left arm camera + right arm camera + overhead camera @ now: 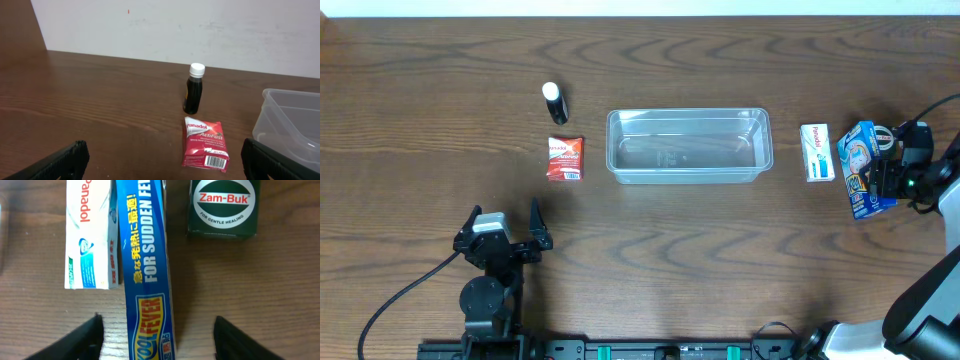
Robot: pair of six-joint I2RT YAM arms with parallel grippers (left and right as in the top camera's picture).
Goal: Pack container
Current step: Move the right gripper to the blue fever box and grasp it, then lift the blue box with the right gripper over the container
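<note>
A dark wood counter [420,100] seen from above, with the container [690,146], a clear shallow plastic tub, at its centre. The tub is empty and has nothing packed in it yet. Your right gripper [157,320] is at the far right of the counter, straddling a long blue Kool Fever box [147,280]. One finger is on each side of the box, and bare wood shows in both gaps, so the gripper is partly open and holds nothing yet. It is lined up across the narrow width of the box, probably because that is the span the jaws can close on. A white Panadol box [92,235] lies just beside the blue one on the side nearer the tub. A green Zam-Buk box [224,207] sits near it on the other side. Both are close enough that a finger could nudge them. Your left gripper [505,215] is fully open and empty, low on the left and well apart from everything. It faces a red Panadol ActiFast packet [206,144] lying flat and a small dark bottle [194,89] with a white cap, standing upright behind the packet. These two sit left of the tub, within that arm's reach, and it looks parked there awaiting its turn.
</note>
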